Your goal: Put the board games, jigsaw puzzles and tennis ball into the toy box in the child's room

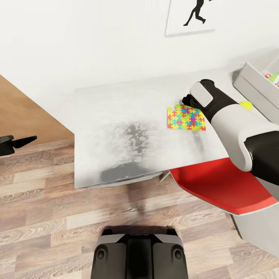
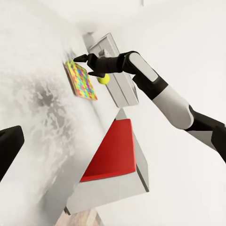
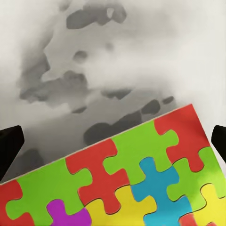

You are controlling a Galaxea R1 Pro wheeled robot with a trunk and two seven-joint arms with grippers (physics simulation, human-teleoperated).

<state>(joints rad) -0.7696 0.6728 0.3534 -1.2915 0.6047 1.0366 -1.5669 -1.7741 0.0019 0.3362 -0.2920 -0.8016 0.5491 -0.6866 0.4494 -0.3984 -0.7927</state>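
One jigsaw puzzle (image 1: 186, 118), a thin multicolour mosaic square, lies flat on the pale table (image 1: 116, 128). My right gripper (image 1: 186, 100) hovers low over its far edge, open and holding nothing. In the right wrist view the puzzle (image 3: 127, 183) lies just below, with the dark fingertips (image 3: 9, 146) wide apart at the sides. The tennis ball (image 1: 245, 104) rests on the table behind my right forearm, close to the toy box (image 1: 252, 83), a grey bin with a colourful box (image 1: 273, 77) inside. My left gripper (image 1: 19, 141) hangs off the table's left end, over the floor, open.
A red chair seat (image 1: 221, 186) sticks out from under the table's near right edge, below my right arm. The white wall runs right behind the table. Wood-plank floor (image 1: 46, 217) spreads to the left and in front of my base (image 1: 139, 252).
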